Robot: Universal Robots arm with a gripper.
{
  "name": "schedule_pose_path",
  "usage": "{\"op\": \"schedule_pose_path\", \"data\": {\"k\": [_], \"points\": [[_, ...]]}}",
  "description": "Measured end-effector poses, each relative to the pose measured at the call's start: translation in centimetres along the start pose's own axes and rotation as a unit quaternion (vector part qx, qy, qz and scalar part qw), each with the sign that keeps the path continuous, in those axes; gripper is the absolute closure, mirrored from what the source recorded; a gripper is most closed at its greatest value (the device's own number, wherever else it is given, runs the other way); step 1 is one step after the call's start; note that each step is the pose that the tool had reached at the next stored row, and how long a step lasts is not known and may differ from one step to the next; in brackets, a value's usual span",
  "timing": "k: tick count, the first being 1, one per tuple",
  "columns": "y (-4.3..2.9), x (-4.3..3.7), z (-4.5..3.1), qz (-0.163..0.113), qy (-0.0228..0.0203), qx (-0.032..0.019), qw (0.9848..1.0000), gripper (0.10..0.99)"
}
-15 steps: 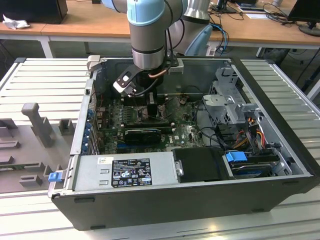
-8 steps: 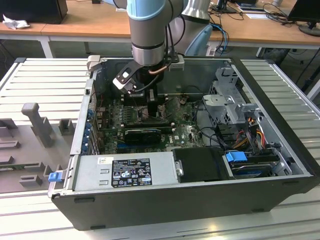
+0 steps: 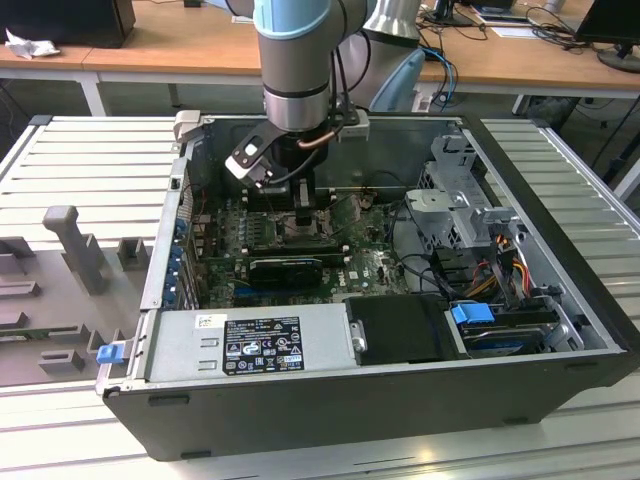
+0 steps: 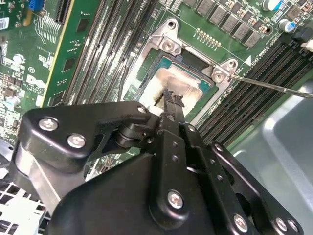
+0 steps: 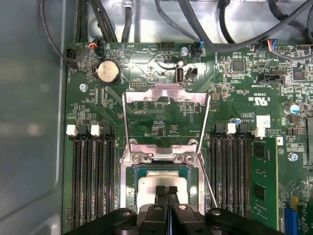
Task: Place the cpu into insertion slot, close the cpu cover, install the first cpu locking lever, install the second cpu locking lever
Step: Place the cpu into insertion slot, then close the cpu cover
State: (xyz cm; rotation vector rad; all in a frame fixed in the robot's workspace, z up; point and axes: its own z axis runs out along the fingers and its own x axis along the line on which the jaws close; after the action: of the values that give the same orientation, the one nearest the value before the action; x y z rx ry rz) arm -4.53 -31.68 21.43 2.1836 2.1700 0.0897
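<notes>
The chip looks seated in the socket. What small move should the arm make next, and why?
Probably lift the end effector straight up a little. Its closed fingertips sit over the chip, which lies flat in the socket, and the cover is swung open.

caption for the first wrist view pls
Shut gripper over the cpu seated in the insertion slot, cpu cover raised open.

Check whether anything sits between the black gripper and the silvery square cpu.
Nothing visible does. The black gripper hangs shut right over the pale silvery square cpu, which lies in the dark-framed square insertion slot; the dull-metal cpu cover stands swung open.
</notes>
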Motion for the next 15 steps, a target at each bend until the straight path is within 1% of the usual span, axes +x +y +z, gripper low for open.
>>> {"op": "schedule_pose_path", "data": {"k": [1, 8, 10, 13, 14, 15], "points": [[0.01, 0.0, -0.12, 0.0, -0.0005, 0.0, 1.0, 0.98], [0.08, 0.0, -0.92, 0.0, -0.0005, -0.0001, 1.0, 0.98], [0.09, 0.01, -1.01, 0.0, -0.0004, -0.0002, 1.0, 0.98], [0.95, 0.0, -0.95, 0.0, -0.0005, 0.0, 1.0, 0.98], [1.1, 0.01, -0.95, 0.0, -0.0005, 0.0, 1.0, 0.98], [1.11, 0.01, -0.98, 0.0, -0.0007, 0.0, 1.0, 0.98]]}}
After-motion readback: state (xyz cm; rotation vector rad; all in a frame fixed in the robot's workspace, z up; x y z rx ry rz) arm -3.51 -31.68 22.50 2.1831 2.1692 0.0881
